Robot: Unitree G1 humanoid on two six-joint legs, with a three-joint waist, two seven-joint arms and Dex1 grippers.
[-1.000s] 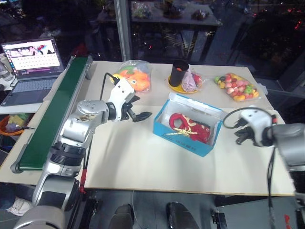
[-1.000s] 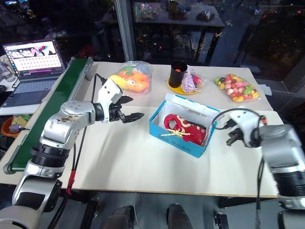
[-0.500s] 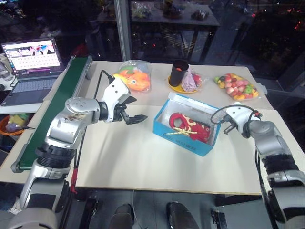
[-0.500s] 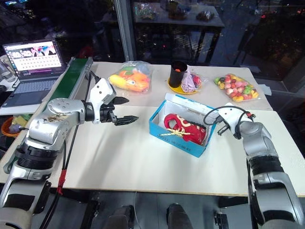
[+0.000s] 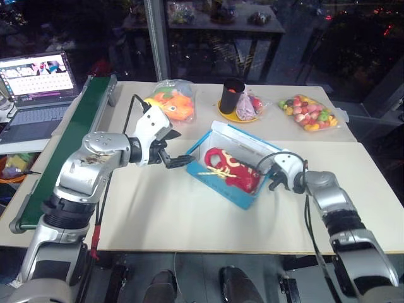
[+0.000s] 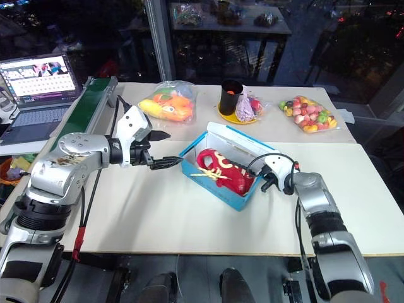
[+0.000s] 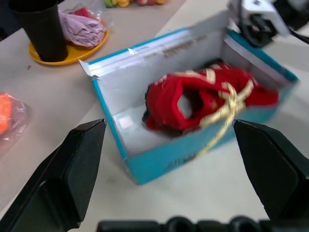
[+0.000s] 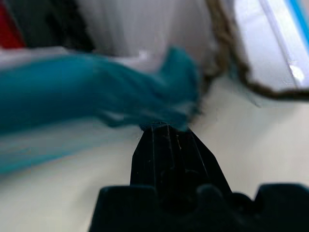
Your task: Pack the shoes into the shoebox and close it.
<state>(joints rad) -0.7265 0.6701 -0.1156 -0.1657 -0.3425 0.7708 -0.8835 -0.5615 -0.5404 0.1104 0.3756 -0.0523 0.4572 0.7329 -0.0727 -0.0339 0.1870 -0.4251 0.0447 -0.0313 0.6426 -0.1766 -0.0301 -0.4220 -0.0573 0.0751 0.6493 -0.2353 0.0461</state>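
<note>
The blue shoebox [image 5: 218,187] lies open at mid-table, its white-lined lid [image 5: 247,140] standing up along the far side. Red shoes [image 5: 230,172] with cream laces sit inside, the laces trailing over the front wall. My left gripper [image 5: 178,149] hovers open just off the box's left end, pointing at it; the left wrist view shows its two fingers [image 7: 72,169] spread wide with the shoes [image 7: 203,94] beyond them. My right gripper [image 5: 273,183] is shut, its tip pressed against the box's right end, where the blue corner [image 8: 96,113] meets the fingertips [image 8: 166,145].
Along the far side of the table are a bag of orange toys [image 5: 170,101], a black cup [image 5: 231,95] on a yellow plate, and a bag of colourful toy fruit [image 5: 309,113]. A green conveyor [image 5: 76,142] and a laptop [image 5: 35,79] flank the left edge.
My right gripper swung in leftward and down to the box's right end, and the box slid and turned toward the left. The left gripper stayed nearly still.
</note>
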